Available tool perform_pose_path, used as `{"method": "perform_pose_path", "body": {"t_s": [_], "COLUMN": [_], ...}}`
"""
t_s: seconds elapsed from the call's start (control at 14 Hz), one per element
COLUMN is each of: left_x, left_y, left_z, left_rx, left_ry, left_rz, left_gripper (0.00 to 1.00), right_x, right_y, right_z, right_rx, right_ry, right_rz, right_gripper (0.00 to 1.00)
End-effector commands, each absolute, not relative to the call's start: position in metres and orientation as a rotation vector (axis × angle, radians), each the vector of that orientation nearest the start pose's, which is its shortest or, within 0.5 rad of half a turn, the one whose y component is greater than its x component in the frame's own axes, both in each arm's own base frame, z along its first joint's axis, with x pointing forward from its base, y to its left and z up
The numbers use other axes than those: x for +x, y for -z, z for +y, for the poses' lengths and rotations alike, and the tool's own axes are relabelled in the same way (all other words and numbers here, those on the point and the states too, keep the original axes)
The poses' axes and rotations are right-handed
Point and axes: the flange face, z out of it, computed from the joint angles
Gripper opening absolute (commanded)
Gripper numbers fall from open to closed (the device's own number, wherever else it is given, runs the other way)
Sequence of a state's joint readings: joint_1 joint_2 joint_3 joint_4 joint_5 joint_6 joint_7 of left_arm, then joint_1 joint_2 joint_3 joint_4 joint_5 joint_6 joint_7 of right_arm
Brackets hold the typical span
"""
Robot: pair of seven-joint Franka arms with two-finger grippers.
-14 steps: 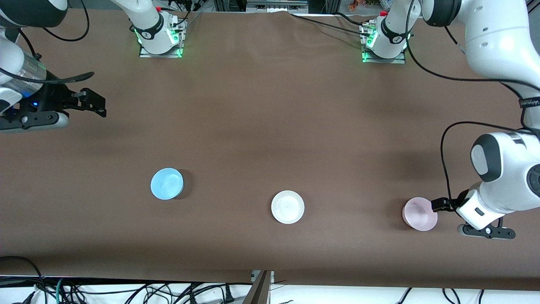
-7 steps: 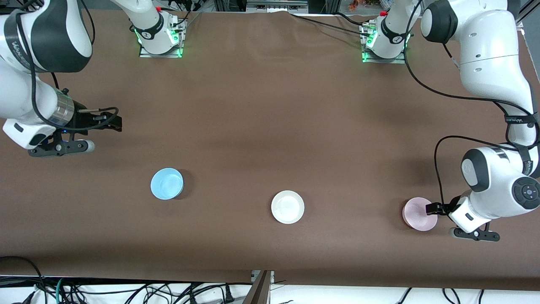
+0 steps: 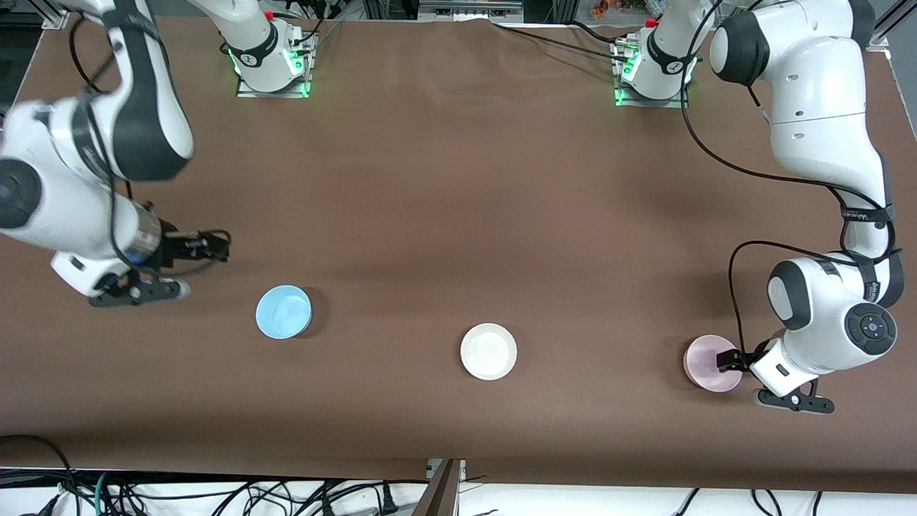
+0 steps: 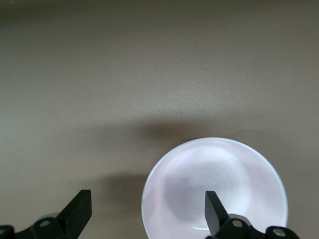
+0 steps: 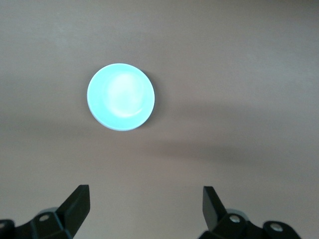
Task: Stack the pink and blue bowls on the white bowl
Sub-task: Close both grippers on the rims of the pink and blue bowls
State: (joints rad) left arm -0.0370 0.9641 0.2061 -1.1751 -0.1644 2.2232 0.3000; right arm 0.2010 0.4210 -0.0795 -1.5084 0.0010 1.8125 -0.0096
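Front view: brown cloth-covered counter (image 3: 458,186) bearing three small round glossy bowls in a loose row, all upright and well apart. Item one, light sky-blue glossy bowl (image 3: 284,311), toward the right arm's end of the counter and a little farther from the front camera than the other two. Item two, plain white glossy bowl (image 3: 488,351), between the coloured pair, holding nothing. Item three, pale pink glossy bowl (image 3: 712,362), toward the left arm's end of the counter. Left gripper (image 3: 729,360): low at the pink bowl's rim on the side toward the left arm's end; in the left wrist view its black fingers (image 4: 215,211) are spread, one over the bowl's inside (image 4: 214,191) and the other outside the rim over bare counter (image 4: 149,74), so the rim sits between them; contact with the bowl cannot be told. Right gripper (image 3: 215,245): over bare counter near the blue bowl, toward the right arm's end; in the right wrist view its fingers (image 5: 77,201) are spread wide with nothing between them, and the blue bowl (image 5: 120,96) lies apart from them.
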Motion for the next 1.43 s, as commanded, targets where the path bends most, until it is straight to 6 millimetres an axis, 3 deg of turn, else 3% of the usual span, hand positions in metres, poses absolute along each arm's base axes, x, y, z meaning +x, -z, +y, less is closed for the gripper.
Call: {"method": "perform_pose_path", "body": {"t_s": [0.0,0.07,0.14,0.22,0.36,0.5,0.65,0.93,1.15,1.29,1.36], "left_x": [0.769,0.768,0.768,0.769,0.769,0.769,0.769,0.766,0.763,0.765,0.765], "left_y": [-0.21,-0.208,-0.207,-0.207,-0.208,-0.208,-0.207,-0.201,-0.2,-0.205,-0.22], "left_z": [0.088,0.088,0.087,0.083,0.079,0.081,0.081,0.081,0.074,0.051,0.029], "left_rx": [-3.077,-3.077,-3.075,-3.078,-3.082,-3.083,-3.083,-3.087,-3.102,-3.138,-3.153], "left_ry": [0.169,0.167,0.166,0.167,0.172,0.172,0.17,0.15,0.132,0.125,0.108], "left_rz": [0.231,0.233,0.235,0.237,0.235,0.232,0.236,0.229,0.186,0.121,0.116], "left_gripper": [1.0,1.0,0.93,0.82,0.49,0.3,0.18,0.0,0.0,0.0,0.0], "right_x": [0.683,0.687,0.69,0.69,0.69,0.693,0.694,0.698,0.696,0.695,0.695], "right_y": [-0.351,-0.318,-0.31,-0.3,-0.279,-0.264,-0.253,-0.23,-0.217,-0.211,-0.21], "right_z": [0.089,0.09,0.09,0.09,0.083,0.076,0.074,0.074,0.075,0.074,0.075], "right_rx": [-3.172,-3.171,-3.157,-3.145,-3.141,-3.125,-3.125,-3.134,-3.133,-3.133,-3.133], "right_ry": [-0.185,-0.204,-0.183,-0.202,-0.238,-0.223,-0.225,-0.187,-0.213,-0.225,-0.227], "right_rz": [-0.229,-0.226,-0.208,-0.194,-0.175,-0.137,-0.13,-0.117,-0.117,-0.117,-0.117], "right_gripper": [1.0,1.0,1.0,1.0,1.0,0.99,0.94,0.91,0.78,0.67,0.61]}}
